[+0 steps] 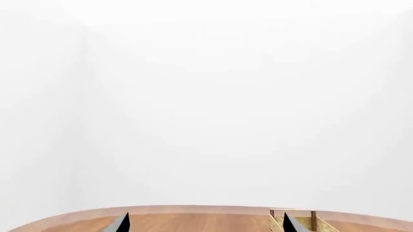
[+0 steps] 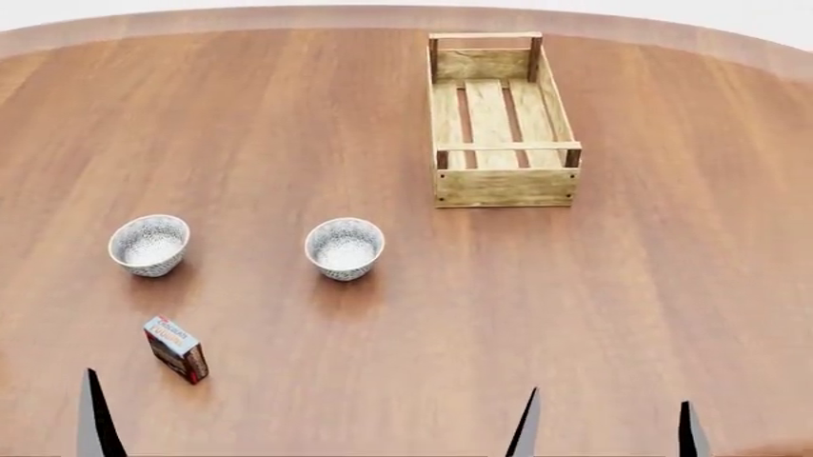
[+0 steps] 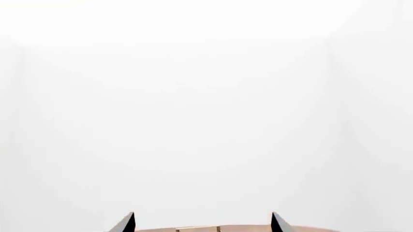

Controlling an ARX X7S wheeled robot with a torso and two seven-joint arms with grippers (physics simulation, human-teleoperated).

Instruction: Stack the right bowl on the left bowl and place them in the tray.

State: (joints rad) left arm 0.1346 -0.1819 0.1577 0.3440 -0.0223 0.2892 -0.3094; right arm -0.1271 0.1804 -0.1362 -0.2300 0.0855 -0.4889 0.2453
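- The table (image 2: 661, 286), a broad round top of warm wood grain, is seen to fill the head view; a plain white room is all that is shown behind it in the wrist views.
- The tray (image 2: 505, 186), much the largest thing, is set well ahead of the right gripper (image 2: 607, 427), upright and holding nothing. It is judged stiff and light.
- The right bowl (image 2: 345, 248) is found ahead of the right gripper and toward the left arm; the left bowl (image 2: 148, 244) stands ahead of the left gripper (image 2: 95, 419), well apart from its twin.
- Both bowls are speckled, upright and probably ceramic: stiff, smooth-glazed, liable to slip and chip. A hold on the rim, one finger inside and one outside, is judged best.
- A small box (image 2: 177, 349) is seen lying just ahead of the left gripper, nearer than the left bowl.
- Both grippers are spread wide with nothing between their fingers.
- No step of the task is judged begun.
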